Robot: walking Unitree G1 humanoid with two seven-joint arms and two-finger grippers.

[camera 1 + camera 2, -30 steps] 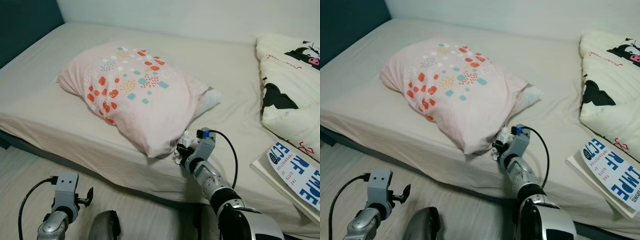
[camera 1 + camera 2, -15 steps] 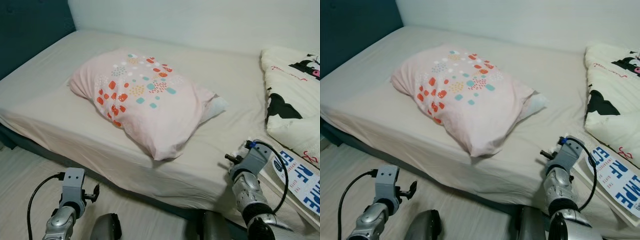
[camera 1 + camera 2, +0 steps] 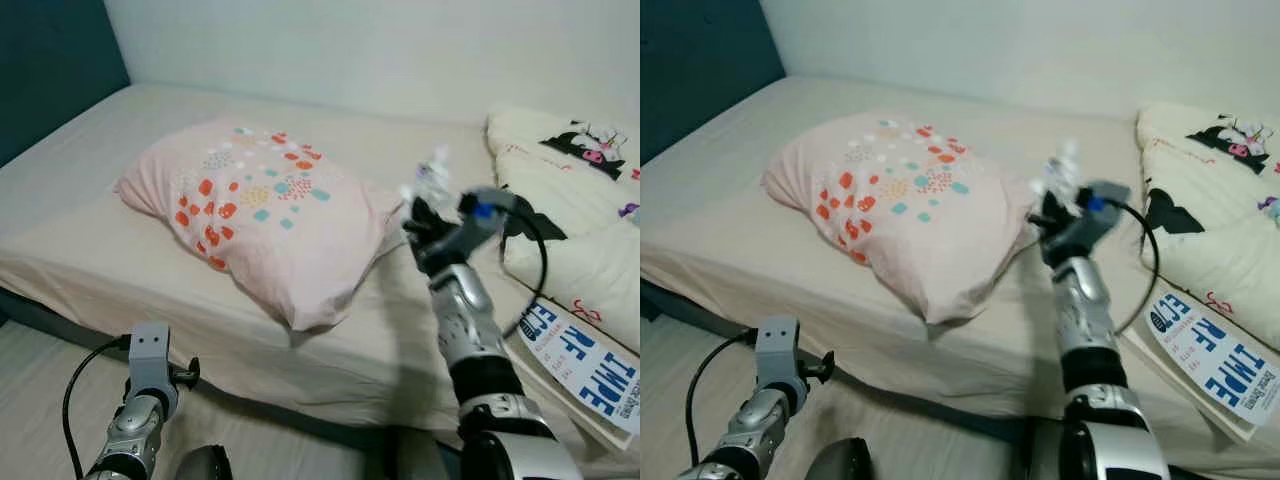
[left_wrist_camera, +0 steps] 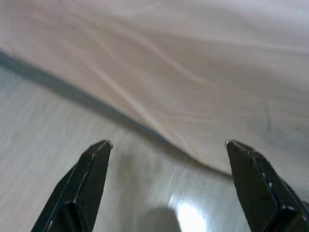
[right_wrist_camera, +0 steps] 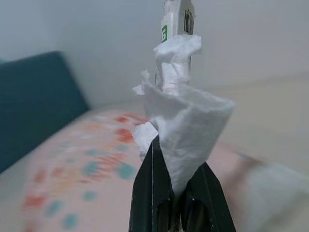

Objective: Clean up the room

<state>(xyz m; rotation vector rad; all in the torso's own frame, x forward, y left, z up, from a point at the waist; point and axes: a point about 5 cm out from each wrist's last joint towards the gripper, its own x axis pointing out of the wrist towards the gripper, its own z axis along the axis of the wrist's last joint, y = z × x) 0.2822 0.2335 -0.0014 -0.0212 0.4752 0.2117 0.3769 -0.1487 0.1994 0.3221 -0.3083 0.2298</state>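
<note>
1. the right gripper (image 3: 428,205) is raised above the bed (image 3: 90,210), just beside the near corner of the pink spotted pillow (image 3: 260,205), its fingers clamped together on a crumpled white tissue (image 3: 432,172).
2. the right wrist view gives the detail the head views blur: the tissue (image 5: 181,121) is pinched between the two black fingers (image 5: 150,193) and stands up past their tips, with a small white wrapper bearing a green mark (image 5: 177,19) poking out at its far end.
3. the left gripper (image 4: 169,150) hangs low beside the bed edge, its fingers spread apart and holding nothing, over pale wood floor (image 4: 58,130).
4. a cartoon-print duvet (image 3: 1220,200) and a blue-lettered book (image 3: 1210,360) lie on the bed to the robot's right.
</note>
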